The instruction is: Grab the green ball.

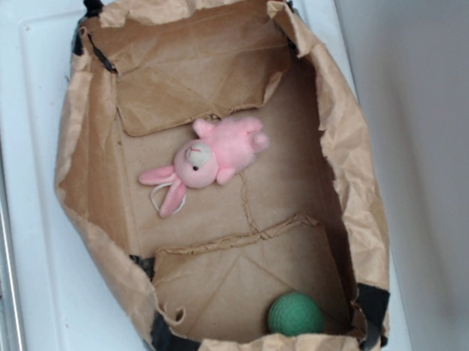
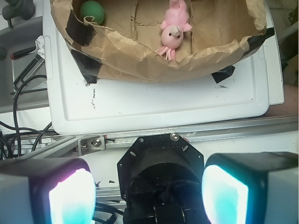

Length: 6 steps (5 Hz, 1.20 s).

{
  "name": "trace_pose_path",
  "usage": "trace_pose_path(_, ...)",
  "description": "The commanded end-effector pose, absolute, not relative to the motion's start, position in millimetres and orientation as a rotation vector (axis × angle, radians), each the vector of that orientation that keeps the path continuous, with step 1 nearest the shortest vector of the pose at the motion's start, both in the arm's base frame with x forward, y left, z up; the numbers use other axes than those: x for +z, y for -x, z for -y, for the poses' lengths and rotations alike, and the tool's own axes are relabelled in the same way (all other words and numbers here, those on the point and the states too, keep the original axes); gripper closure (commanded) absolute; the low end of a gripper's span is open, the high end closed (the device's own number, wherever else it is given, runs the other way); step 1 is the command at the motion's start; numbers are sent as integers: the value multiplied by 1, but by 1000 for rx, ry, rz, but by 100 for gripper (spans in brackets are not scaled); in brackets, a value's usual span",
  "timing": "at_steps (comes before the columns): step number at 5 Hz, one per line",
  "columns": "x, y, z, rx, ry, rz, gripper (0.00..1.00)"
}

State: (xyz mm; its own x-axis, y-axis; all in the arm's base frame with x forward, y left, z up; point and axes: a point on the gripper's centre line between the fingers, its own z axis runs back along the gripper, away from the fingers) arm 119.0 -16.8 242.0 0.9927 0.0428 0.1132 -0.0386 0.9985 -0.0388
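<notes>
While the pincer (image 2: 148, 193) is held spread and empty outside the paper bag (image 2: 140, 60), the green ball (image 2: 91, 11) is seen far ahead-left, in the bag's corner.

White plastic tray (image 1: 46, 252), crumpled brown paper-lined box (image 1: 92, 211) resting directly on it, black tape at corners

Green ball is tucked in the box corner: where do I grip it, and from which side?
Grip the green ball across its middle, coming straight down from above. It is round, so any axis works, but the paper box walls crowd it; the open gripper probably fits best with fingers parallel to the near wall.
</notes>
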Motion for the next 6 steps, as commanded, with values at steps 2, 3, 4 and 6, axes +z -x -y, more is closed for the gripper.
trace_pose_path(2,229,-145,28,80,5,117,0)
trace_pose_path(3,226,-161,29,44,37,166,0)
trace_pose_path(4,224,-172,30,51,48,182,0)
trace_pose_path(6,209,-215,35,121,-12,172,0)
